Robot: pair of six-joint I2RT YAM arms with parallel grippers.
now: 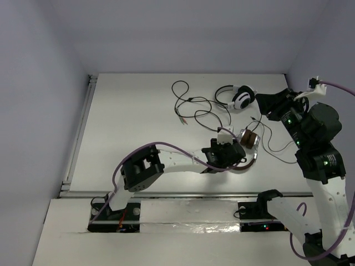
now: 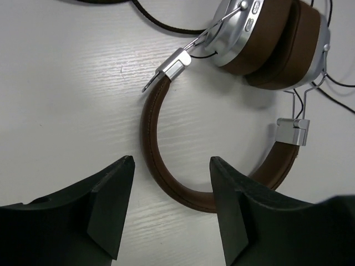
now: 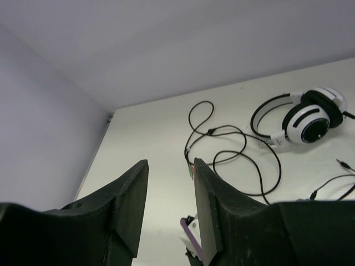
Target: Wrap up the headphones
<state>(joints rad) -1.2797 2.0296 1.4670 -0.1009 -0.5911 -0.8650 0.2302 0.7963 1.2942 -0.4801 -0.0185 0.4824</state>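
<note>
Progress looks near zero: the headphones (image 1: 248,145) lie flat on the table (image 1: 133,127), right of centre and just in front of the L arm's wrist. Ear cups are folded together and the brown headband (image 2: 148,145) curves toward the near edge. Their thin black cable (image 2: 165,25) runs off loose across the tabletop, w/ no turn visible around band or cups, so I judge the whole wrap is left to do: grab the headset, pick up the cord, wind it. The white-and-black headphones (image 1: 242,97) sit farther back w/ their own cord sprawled to the left, apart from the job. The left claw (image 2: 172,162) is spread wide, fingers either side of the bottom of the headband arc and pointing down at it. Nothing is pinched. Whether the tips touch the band or table, can't tell from the wrist view, but it reads as lined up for a grab on the band. The right claw (image 3: 170,162) is held up off the table at the far right, looking toward the back wall. Its fingers are parted by a narrow gap w/ nothing between them, so empty, touching nothing. It's prob. the one to take the cord, as I judge it.
</note>
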